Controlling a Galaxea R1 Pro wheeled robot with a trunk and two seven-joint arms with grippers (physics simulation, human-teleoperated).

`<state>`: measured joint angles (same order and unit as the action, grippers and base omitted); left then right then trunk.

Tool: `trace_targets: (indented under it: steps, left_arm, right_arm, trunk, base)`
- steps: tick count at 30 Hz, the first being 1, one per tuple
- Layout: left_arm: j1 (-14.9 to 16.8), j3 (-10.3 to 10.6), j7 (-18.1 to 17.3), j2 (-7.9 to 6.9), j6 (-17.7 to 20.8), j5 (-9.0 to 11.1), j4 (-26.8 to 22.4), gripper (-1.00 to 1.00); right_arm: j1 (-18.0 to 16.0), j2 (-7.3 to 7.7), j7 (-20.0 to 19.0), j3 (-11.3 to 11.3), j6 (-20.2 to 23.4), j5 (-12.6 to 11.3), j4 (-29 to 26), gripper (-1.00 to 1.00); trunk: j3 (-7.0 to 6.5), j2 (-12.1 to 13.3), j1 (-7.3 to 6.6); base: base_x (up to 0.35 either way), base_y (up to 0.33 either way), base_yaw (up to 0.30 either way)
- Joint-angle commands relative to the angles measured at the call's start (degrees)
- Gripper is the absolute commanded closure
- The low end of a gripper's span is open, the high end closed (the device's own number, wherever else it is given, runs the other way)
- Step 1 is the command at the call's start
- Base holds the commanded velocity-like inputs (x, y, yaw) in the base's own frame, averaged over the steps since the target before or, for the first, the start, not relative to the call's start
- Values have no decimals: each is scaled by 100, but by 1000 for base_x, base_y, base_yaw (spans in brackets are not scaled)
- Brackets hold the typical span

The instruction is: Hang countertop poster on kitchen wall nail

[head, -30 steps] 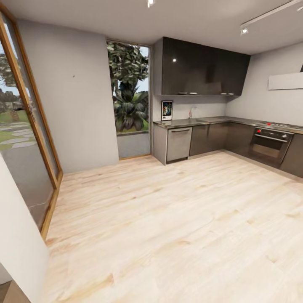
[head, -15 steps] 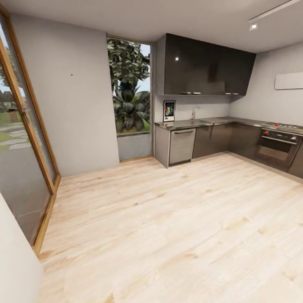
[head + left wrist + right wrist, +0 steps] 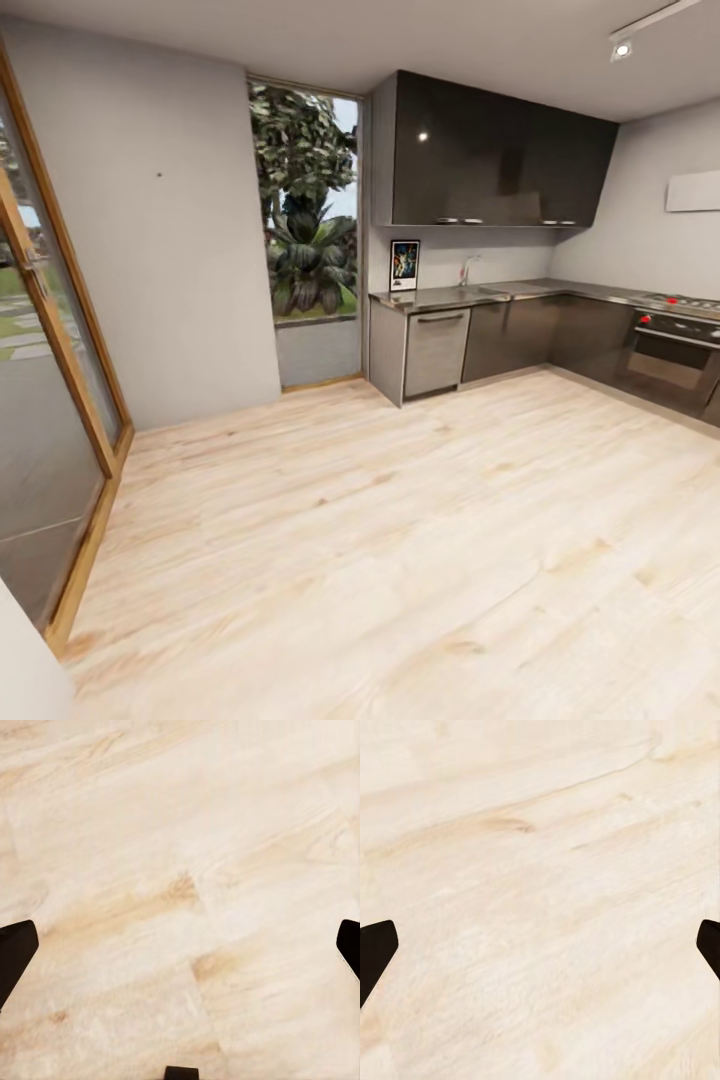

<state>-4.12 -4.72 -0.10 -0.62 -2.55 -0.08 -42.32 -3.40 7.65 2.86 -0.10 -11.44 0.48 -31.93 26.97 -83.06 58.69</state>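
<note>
The poster (image 3: 404, 265) stands upright at the left end of the kitchen countertop (image 3: 450, 297), leaning against the wall under the dark upper cabinets. A small dark wall nail (image 3: 158, 175) shows on the grey wall left of the window. Both wrist views look down on pale wood floor. My left gripper (image 3: 180, 945) is open, its black fingertips (image 3: 15, 952) far apart at the picture's sides with nothing between. My right gripper (image 3: 540, 945) is open too, fingertips (image 3: 375, 952) wide apart over bare floor.
A chrome tap (image 3: 465, 270) and sink sit mid-counter. A dishwasher front (image 3: 435, 352) is below the poster; an oven (image 3: 675, 355) with red knobs is at right. A tall window (image 3: 305, 230) and a glass sliding door (image 3: 50, 370) stand at left. Wood floor (image 3: 400, 540) spreads ahead.
The whole picture has shifted as the camera moved forward and turned: the kitchen looks slightly nearer and the white wall edge at lower left has nearly left view. The poster has not moved.
</note>
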Motion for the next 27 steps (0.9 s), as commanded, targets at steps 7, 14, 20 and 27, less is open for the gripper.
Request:
trace_targets:
  steps: [7,14,20,27]
  left_arm:
    - [-1,-3,-3,0,-10,1,-4,-100]
    - [-1,-3,-3,0,-9,3,-4,-100]
    - [-1,-3,-5,0,-10,4,-4,-100]
    - [-1,-3,-6,0,-15,7,-4,-100]
  right_arm:
    - [-2,0,13,1,-16,7,3,-100]
    - [-2,0,13,1,-16,5,3,-100]
    - [-2,0,13,1,-16,6,3,-100]
    - [-2,0,13,1,-16,8,3,-100]
  trunk:
    - [5,-2,4]
    - [5,-2,4]
    - [5,-2,4]
    - [5,-2,4]
  base:
    - [342,0,0]
    - [343,0,0]
    - [343,0,0]
    - [343,28,0]
